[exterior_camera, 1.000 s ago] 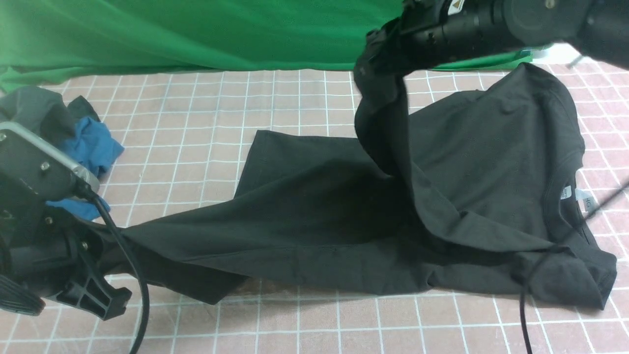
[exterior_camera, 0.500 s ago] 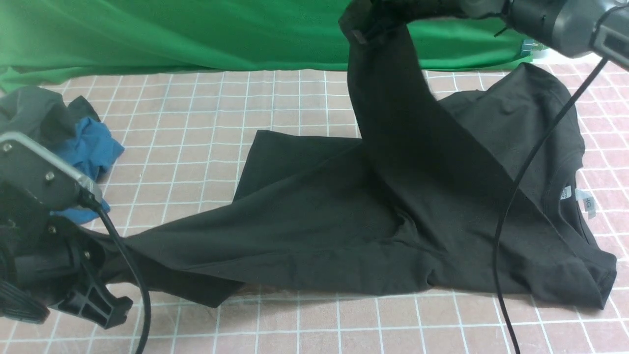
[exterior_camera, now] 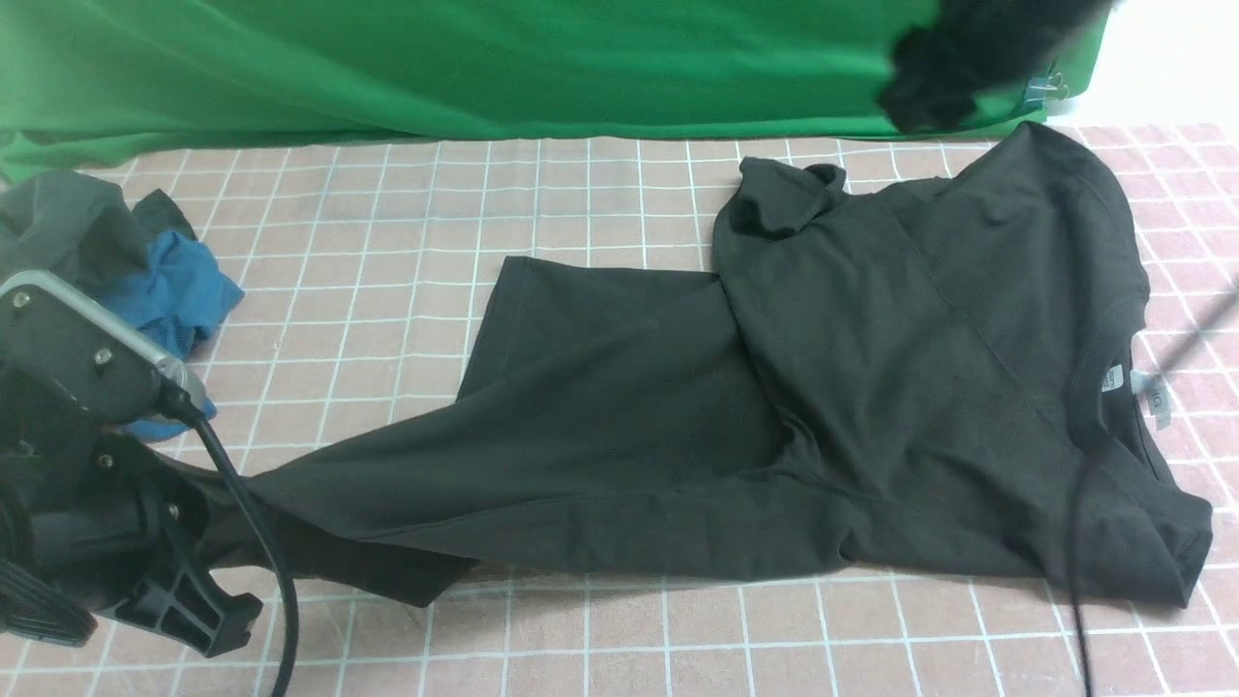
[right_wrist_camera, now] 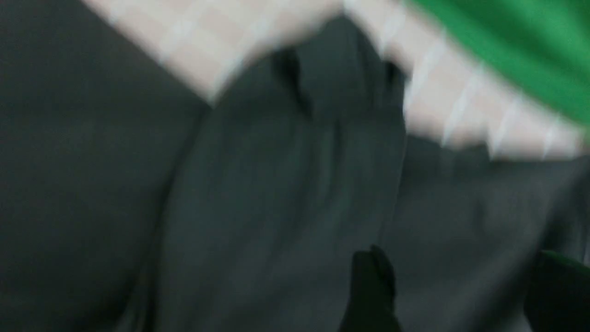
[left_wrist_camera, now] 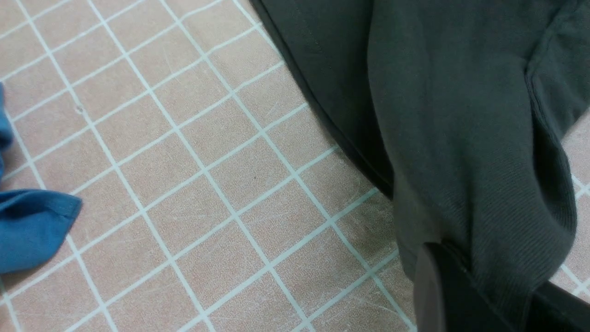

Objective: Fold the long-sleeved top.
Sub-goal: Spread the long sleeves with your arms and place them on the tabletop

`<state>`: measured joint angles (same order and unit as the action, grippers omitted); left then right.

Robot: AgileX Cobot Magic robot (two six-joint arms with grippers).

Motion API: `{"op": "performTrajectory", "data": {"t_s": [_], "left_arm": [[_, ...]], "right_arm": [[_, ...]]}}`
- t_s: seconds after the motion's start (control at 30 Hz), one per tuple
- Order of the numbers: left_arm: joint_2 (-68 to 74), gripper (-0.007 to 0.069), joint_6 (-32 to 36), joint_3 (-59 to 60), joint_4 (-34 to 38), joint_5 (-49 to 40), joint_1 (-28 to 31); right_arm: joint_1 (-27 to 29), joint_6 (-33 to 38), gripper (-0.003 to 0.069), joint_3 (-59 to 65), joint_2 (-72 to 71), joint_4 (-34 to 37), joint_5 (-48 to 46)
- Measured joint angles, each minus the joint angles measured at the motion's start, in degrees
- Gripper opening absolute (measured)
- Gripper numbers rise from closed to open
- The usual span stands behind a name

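The long-sleeved top [exterior_camera: 900, 387] lies spread on the checked table, its collar with a white label [exterior_camera: 1118, 378] at the right. One sleeve lies folded across the body, its cuff [exterior_camera: 784, 194] crumpled at the far side. The other sleeve stretches to the left into my left gripper [exterior_camera: 198, 523]. In the left wrist view that gripper [left_wrist_camera: 484, 295] is shut on the ribbed sleeve end [left_wrist_camera: 507, 230]. My right gripper [exterior_camera: 958, 68] is blurred, high at the back right, clear of the top. In its wrist view the right gripper [right_wrist_camera: 461, 290] is open and empty above the black cloth.
A dark grey-green garment [exterior_camera: 68, 227] and a blue garment [exterior_camera: 179, 290] lie bunched at the far left; the blue one also shows in the left wrist view [left_wrist_camera: 32, 226]. A green backdrop [exterior_camera: 436, 68] hangs behind the table. A black cable [exterior_camera: 1074, 581] hangs over the top's right part.
My right gripper let go of the sleeve it held up; the sleeve dropped across the top's body. The right arm swung up and to the right. The left gripper stayed put.
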<state>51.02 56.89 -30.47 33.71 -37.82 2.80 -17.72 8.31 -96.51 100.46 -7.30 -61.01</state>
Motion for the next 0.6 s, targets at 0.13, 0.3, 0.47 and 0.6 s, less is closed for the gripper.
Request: {"op": "performTrajectory", "data": {"t_s": [0.13,0.3,0.47,0.6], "left_arm": [[0.0,0.0021,0.0,0.0,0.2,0.0,0.0],[0.0,0.0021,0.0,0.0,0.5,-0.1,0.0],[0.0,0.0021,0.0,0.0,0.7,-0.1,0.0],[0.0,0.0021,0.0,0.0,1.2,-0.1,0.0]], "right_arm": [[0.0,-6.7,0.0489,12.8,-8.8,0.5,-4.8],[0.1,-14.0,0.0575,33.8,-19.1,1.2,-3.7],[5.0,-20.7,0.0602,48.6,-20.6,2.3,7.2],[11.8,-19.0,0.0602,50.6,-18.2,7.3,16.3]]}}
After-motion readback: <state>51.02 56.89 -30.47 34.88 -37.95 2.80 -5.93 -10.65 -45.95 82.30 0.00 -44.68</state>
